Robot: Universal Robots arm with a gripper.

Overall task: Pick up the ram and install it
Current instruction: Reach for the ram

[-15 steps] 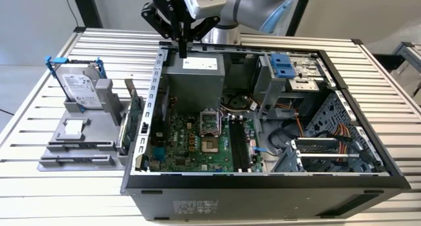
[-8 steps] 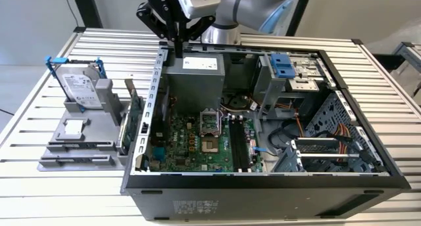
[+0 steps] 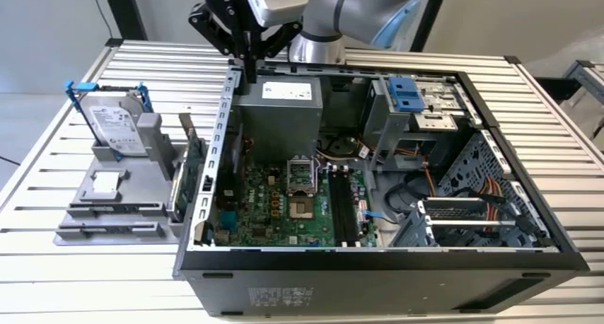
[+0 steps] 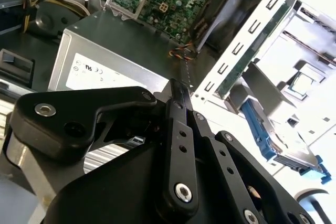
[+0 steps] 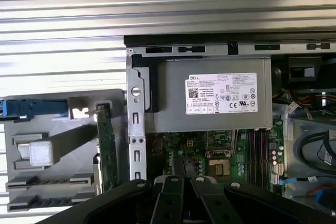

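Note:
My gripper [image 3: 249, 75] hangs over the rear corner of the open computer case [image 3: 378, 260], at the exterior view's left, just above the grey power supply [image 3: 281, 115]. Its two black fingers are pressed together with nothing between them; their tips point at the power supply [image 4: 105, 51] in the second wrist view. The ram is hidden from view. A long green circuit board [image 3: 192, 165] with a metal tab at its far end stands on edge in the grey holder [image 3: 104, 197] beside the case. It also appears in the first wrist view [image 5: 107, 148]. The dark memory slots [image 3: 346, 209] lie on the motherboard [image 3: 274, 207].
The holder also carries a silver hard drive in blue rails [image 3: 115, 122] and a small pale square part [image 3: 109, 184]. Inside the case are cables and a drive cage [image 3: 415, 108]. Everything rests on a slatted metal table [image 3: 56, 281].

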